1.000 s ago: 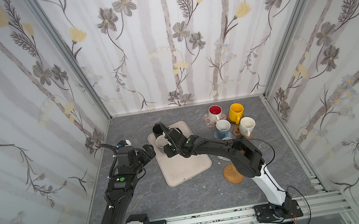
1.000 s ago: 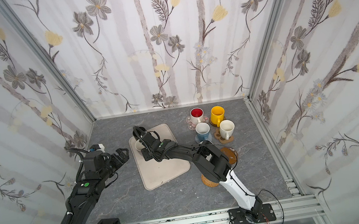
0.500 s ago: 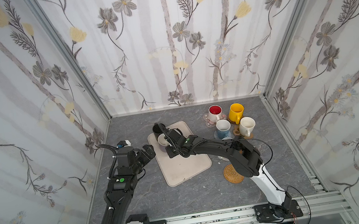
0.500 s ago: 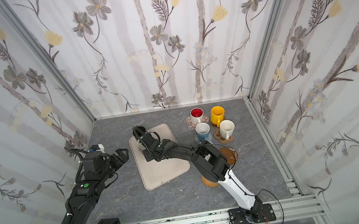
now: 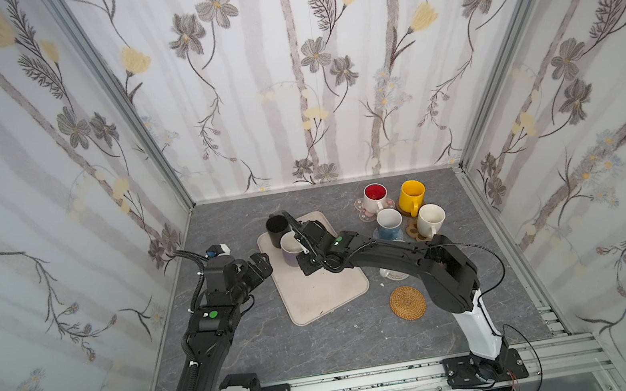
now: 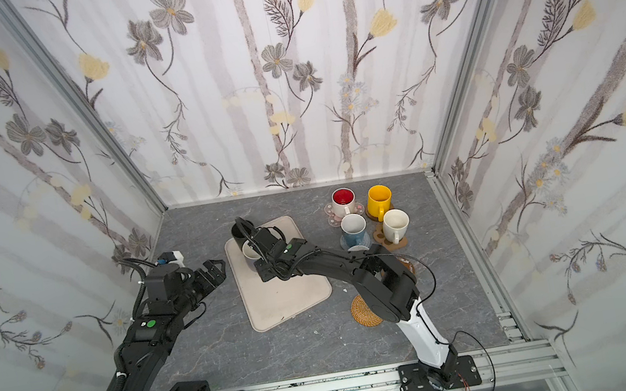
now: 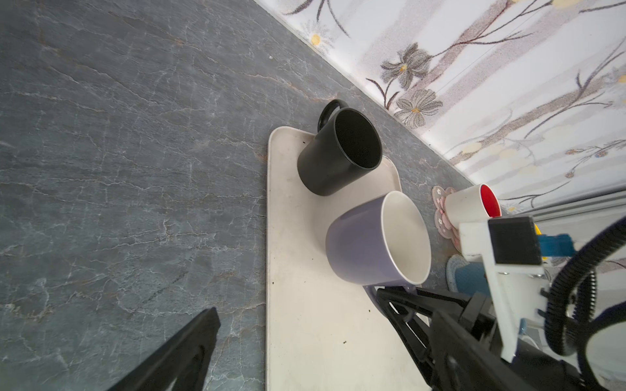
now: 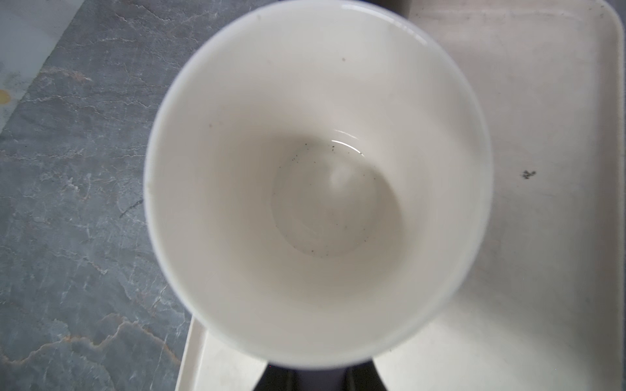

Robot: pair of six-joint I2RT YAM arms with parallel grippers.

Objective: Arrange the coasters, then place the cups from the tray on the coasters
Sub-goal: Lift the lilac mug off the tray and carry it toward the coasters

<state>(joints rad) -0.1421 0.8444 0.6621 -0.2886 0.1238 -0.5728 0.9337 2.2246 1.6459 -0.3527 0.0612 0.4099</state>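
The beige tray (image 5: 319, 292) lies mid-table. At its far left end stand a black cup (image 5: 277, 229) and a lavender cup (image 5: 290, 246) (image 7: 372, 240). My right gripper (image 5: 302, 245) (image 8: 313, 381) is shut on the lavender cup's handle (image 7: 389, 289), and the cup rests on the tray. My left gripper (image 5: 260, 261) hangs open and empty just left of the tray; both fingers show in the left wrist view. At the back right, red-inside (image 5: 374, 195), yellow (image 5: 411, 196), blue (image 5: 389, 224) and cream (image 5: 430, 220) cups stand on coasters.
A tan rattan coaster (image 5: 407, 302) lies bare to the right of the tray's near end. A pale round coaster (image 5: 392, 275) is partly hidden under my right arm. Flowered walls close in the grey table (image 5: 325, 342) on three sides.
My right gripper's jaws have closed on the lavender cup's handle. The left arm has stayed put.
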